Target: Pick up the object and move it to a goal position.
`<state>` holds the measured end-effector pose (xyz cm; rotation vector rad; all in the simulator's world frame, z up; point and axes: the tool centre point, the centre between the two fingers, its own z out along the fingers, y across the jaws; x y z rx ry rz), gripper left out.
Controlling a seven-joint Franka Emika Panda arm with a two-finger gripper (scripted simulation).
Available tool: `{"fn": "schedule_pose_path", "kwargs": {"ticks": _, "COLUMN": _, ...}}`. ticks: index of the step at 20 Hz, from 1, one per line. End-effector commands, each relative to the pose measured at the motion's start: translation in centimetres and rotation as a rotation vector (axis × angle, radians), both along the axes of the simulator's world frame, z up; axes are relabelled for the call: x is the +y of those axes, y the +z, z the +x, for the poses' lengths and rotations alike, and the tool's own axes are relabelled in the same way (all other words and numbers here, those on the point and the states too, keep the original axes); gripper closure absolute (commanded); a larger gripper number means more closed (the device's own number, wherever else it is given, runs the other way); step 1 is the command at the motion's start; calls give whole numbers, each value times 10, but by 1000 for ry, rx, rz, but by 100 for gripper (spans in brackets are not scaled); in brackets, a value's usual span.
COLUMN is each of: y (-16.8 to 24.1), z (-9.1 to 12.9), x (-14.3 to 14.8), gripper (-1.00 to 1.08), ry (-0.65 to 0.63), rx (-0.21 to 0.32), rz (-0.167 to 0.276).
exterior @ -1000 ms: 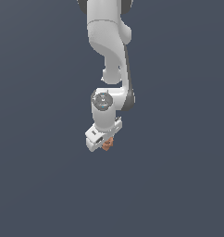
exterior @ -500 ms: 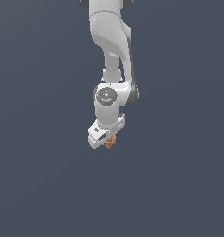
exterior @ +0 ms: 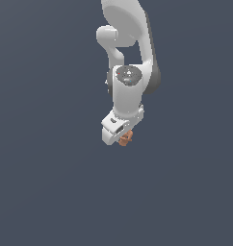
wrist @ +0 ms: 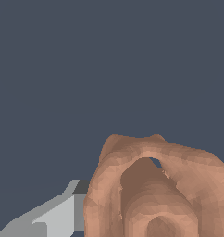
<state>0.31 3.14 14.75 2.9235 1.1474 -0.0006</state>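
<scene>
The gripper (exterior: 122, 138) is clamped on the object (exterior: 125, 138), an orange-brown knobbly lump that protrudes just below the white hand in the exterior view. In the wrist view the object (wrist: 155, 190) fills the near field beside one grey finger (wrist: 49, 220); the other finger is hidden, so the contact on that side is inferred. No supporting surface or goal marker is visible. Judgement: pick-up appears done, and transport to the goal remains.

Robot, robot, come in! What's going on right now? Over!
Gripper shut on the orange lump. Lump held up at the fingers. Nothing seen in the way.
</scene>
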Motion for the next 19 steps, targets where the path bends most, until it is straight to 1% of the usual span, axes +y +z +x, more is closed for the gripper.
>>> {"fn": "schedule_pose_path", "kwargs": {"ticks": 1, "y": 27, "z": 0, "x": 15, "gripper": 108, "ry": 0, "rx": 0, "rz": 0}}
{"fn": "schedule_pose_path", "kwargs": {"ticks": 6, "y": 71, "z": 1, "x": 41, "gripper": 108, "ry": 0, "rx": 0, "rz": 0}}
{"fn": "schedule_pose_path", "kwargs": {"ticks": 10, "y": 96, "z": 2, "x": 56, "gripper": 108, "ry": 0, "rx": 0, "rz": 0}}
{"fn": "schedule_pose_path", "kwargs": {"ticks": 14, "y": 111, "z": 4, "x": 64, "gripper": 108, "ry": 0, "rx": 0, "rz": 1}}
{"fn": "schedule_pose_path", "kwargs": {"ticks": 19, "y": 117, "z": 5, "x": 68, "gripper": 108, "ry": 0, "rx": 0, "rz": 1}}
